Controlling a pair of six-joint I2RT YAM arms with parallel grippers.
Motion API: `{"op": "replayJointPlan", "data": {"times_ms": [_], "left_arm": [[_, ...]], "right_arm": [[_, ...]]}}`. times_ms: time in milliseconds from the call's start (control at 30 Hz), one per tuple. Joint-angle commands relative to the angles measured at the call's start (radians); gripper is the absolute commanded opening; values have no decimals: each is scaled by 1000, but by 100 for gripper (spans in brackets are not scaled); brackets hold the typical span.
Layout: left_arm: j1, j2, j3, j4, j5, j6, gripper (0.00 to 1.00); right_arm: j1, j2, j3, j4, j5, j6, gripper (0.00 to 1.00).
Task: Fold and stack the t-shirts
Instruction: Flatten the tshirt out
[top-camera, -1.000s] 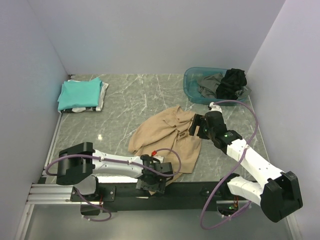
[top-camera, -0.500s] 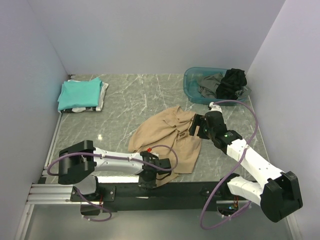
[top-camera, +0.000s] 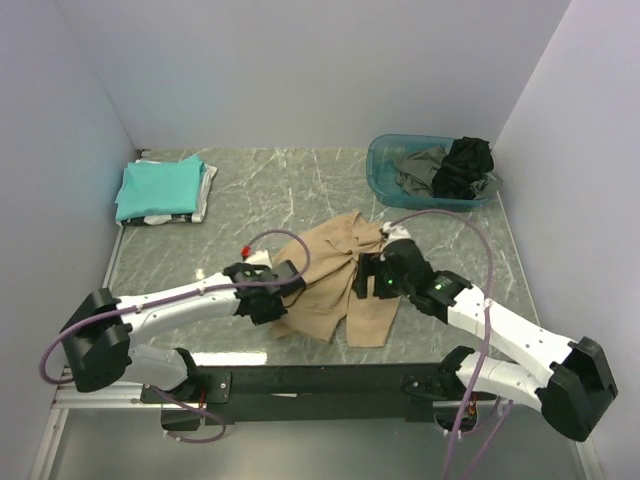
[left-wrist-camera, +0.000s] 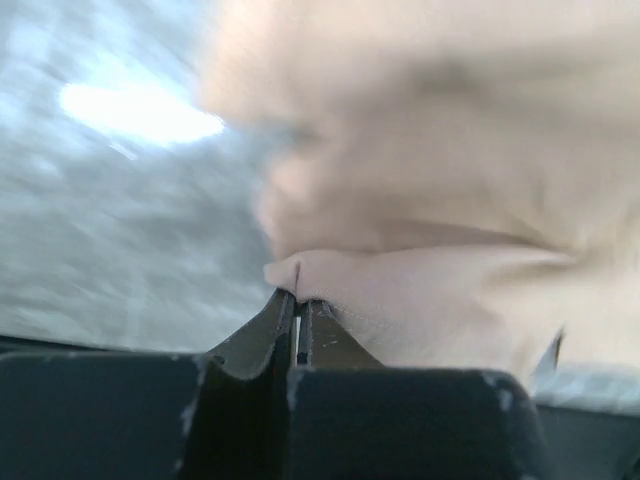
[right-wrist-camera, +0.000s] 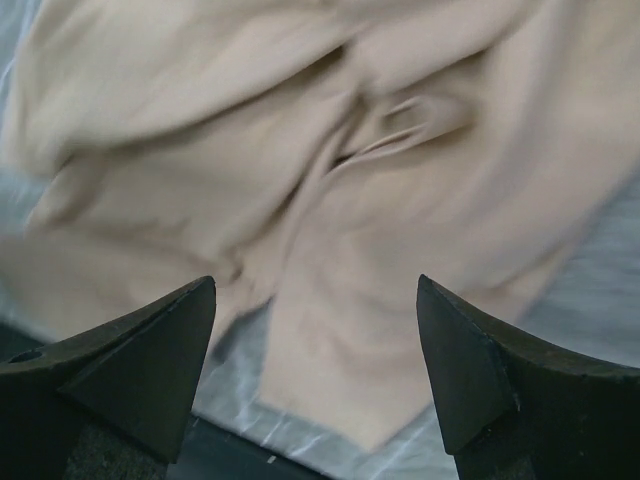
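- Tan cloth first: the tan t-shirt (top-camera: 335, 270) lies crumpled on the grey marble surface (top-camera: 250, 190), to the left of the blue bin (top-camera: 382, 170) and nearer the arm bases than it.
- The left claw (top-camera: 270, 295) is pinched fully together on the shirt edge farthest from the bin. Its wrist view shows a small nub of tan cloth caught between the closed fingertips (left-wrist-camera: 255, 335).
- That view is blurred, so I cannot tell whether the nub is hem or sleeve.
- The right claw (top-camera: 375, 278) hangs spread wide over the bin-side half of the shirt and holds nothing. Rumpled cloth shows between its fingers (right-wrist-camera: 150, 360).
- The step in hand looks like spreading the shirt flat before any fold.
- The pinch looks thin, so a pull away from the bin should be slow and low along the surface, or the cloth may slip free.
- The right claw should first grip a single layer on the bin side, so the two claws draw the shirt taut rather than drag the heap.
- The teal t-shirt (top-camera: 160, 185), folded on a white one (top-camera: 200, 208), sits far left of the bin. Dark garments (top-camera: 462, 165) lie inside the bin.
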Motion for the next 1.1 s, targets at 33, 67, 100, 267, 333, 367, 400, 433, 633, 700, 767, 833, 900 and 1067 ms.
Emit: {"op": "replayJointPlan", "data": {"times_ms": [33, 67, 100, 267, 333, 367, 400, 433, 633, 700, 767, 833, 900, 1067], "left_arm": [[113, -83, -38, -22, -121, -14, 1], [129, -95, -46, -16, -131, -15, 1], [141, -115, -49, 4, -138, -12, 1], [178, -132, -66, 64, -135, 18, 1], [180, -126, -71, 78, -134, 11, 1], [180, -125, -78, 81, -132, 11, 1], [180, -122, -83, 89, -129, 11, 1], [180, -121, -87, 99, -119, 15, 1], [181, -151, -118, 153, -106, 20, 1], [180, -173, -129, 167, -112, 11, 1], [180, -195, -144, 187, -118, 20, 1], [180, -224, -155, 208, -131, 11, 1], [180, -247, -178, 210, -190, -26, 1], [180, -290, -235, 274, -206, -36, 1]], "right_arm": [[201, 62, -11, 22, -34, 67, 87], [243, 84, -6, 23, -28, 70, 87], [283, 104, 1, 11, -10, 79, 87], [504, 257, 70, -102, 141, 145, 83], [524, 292, 72, -153, 181, 189, 83], [532, 298, 67, -162, 182, 203, 82], [533, 300, 60, -164, 176, 219, 82], [532, 302, 41, -158, 172, 225, 82], [532, 361, 30, -156, 168, 252, 62], [533, 381, 32, -180, 191, 266, 56], [530, 403, 23, -188, 190, 286, 49], [529, 404, 8, -193, 179, 300, 42], [527, 394, -2, -187, 176, 306, 36], [500, 342, -16, -161, 175, 292, 9]]}}
